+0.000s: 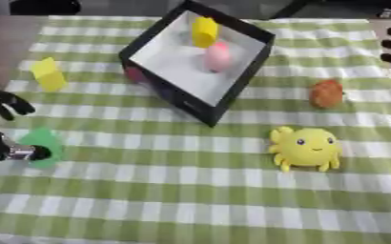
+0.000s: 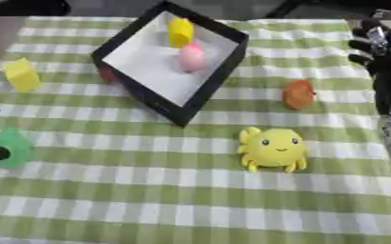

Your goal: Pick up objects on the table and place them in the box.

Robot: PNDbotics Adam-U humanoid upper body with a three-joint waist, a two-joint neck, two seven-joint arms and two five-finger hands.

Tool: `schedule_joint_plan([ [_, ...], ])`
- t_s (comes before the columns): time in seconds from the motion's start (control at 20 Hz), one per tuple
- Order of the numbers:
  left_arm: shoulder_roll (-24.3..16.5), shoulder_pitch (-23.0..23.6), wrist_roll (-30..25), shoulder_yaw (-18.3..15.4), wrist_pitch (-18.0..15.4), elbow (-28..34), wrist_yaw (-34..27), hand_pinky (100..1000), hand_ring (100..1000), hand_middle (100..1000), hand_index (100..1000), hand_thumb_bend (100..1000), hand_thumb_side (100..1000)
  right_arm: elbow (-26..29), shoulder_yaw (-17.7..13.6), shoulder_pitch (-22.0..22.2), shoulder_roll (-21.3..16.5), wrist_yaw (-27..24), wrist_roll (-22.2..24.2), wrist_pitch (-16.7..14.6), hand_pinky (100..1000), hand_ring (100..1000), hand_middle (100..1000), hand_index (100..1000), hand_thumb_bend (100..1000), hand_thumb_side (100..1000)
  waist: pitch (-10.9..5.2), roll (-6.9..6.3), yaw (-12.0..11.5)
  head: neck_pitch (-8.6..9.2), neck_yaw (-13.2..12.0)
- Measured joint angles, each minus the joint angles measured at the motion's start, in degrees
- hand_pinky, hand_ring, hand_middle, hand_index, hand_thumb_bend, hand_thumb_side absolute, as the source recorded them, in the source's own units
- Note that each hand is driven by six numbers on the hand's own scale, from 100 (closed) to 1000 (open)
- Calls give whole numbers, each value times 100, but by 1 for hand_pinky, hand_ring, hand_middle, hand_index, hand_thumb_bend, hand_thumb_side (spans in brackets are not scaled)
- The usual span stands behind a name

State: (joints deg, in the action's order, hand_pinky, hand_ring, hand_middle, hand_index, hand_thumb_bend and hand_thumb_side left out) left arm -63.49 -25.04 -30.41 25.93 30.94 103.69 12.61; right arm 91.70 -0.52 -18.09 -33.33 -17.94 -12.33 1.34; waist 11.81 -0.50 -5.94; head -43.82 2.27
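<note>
Box [image 1: 200, 102] – orange object [image 1: 325, 93] (right) nearby.

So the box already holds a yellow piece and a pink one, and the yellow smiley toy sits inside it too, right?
Not quite. The yellow smiley toy lies on the tablecloth, outside the box, as the left eye view shows. The yellow piece and pink one are inside.

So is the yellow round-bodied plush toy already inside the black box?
No, the yellow plush toy lies on the checked cloth, outside the black box.
</note>
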Motion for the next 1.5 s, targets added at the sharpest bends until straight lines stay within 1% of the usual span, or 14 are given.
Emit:
schedule_joint_plan([
  [0.15,113,-104,-41,63,-114,-218,332,842,841,820,872,668,421,-1,6,6,1,0,2,1,838,852,816,881,100,827,2,0,0,0,-14],
  [0.2,156,-137,-55,84,-153,-290,440,841,840,818,867,668,419,-2,7,15,2,0,2,1,838,852,816,881,100,858,4,0,0,0,-24],
  [0.25,200,-175,-73,112,-191,-362,536,840,839,817,864,683,404,-3,7,25,3,0,2,2,838,852,816,881,100,858,5,0,0,0,-31],
  [0.3,242,-214,-92,138,-230,-430,623,837,836,813,857,656,405,-4,8,30,4,0,2,2,838,852,815,881,100,860,5,0,0,0,-37],
  [0.55,461,-385,-196,268,-385,-819,963,822,814,786,832,633,376,-22,9,49,8,-1,1,1,838,852,817,881,100,860,22,0,11,0,-80],
  [0.75,627,-464,-205,333,-481,-1087,1077,816,804,775,823,632,376,-37,7,61,22,-3,-1,0,838,852,816,881,100,860,40,0,25,0,-102],
  [0.95,708,-486,-186,364,-540,-1203,1124,812,798,768,816,616,361,-38,5,80,50,-4,-1,0,838,852,816,881,100,860,48,0,26,0,-107],
  [1.0,710,-490,-187,376,-552,-1221,1140,809,795,765,812,595,334,-39,5,81,50,-4,-1,0,838,852,816,881,100,860,50,0,26,0,-107],
  [1.15,710,-490,-214,394,-587,-1258,1186,801,784,753,798,569,299,-39,4,83,50,-4,-1,0,838,852,816,881,100,860,51,0,25,0,-107],
  [1.3,710,-490,-264,397,-620,-1261,1233,783,759,727,776,510,237,-41,3,93,50,-8,-3,-2,838,852,816,881,100,859,51,0,24,0,-107],
  [1.5,710,-490,-391,441,-671,-1287,1450,784,762,731,781,512,240,-41,3,93,51,-26,-5,-5,838,851,816,881,100,859,52,0,24,0,-107],
])
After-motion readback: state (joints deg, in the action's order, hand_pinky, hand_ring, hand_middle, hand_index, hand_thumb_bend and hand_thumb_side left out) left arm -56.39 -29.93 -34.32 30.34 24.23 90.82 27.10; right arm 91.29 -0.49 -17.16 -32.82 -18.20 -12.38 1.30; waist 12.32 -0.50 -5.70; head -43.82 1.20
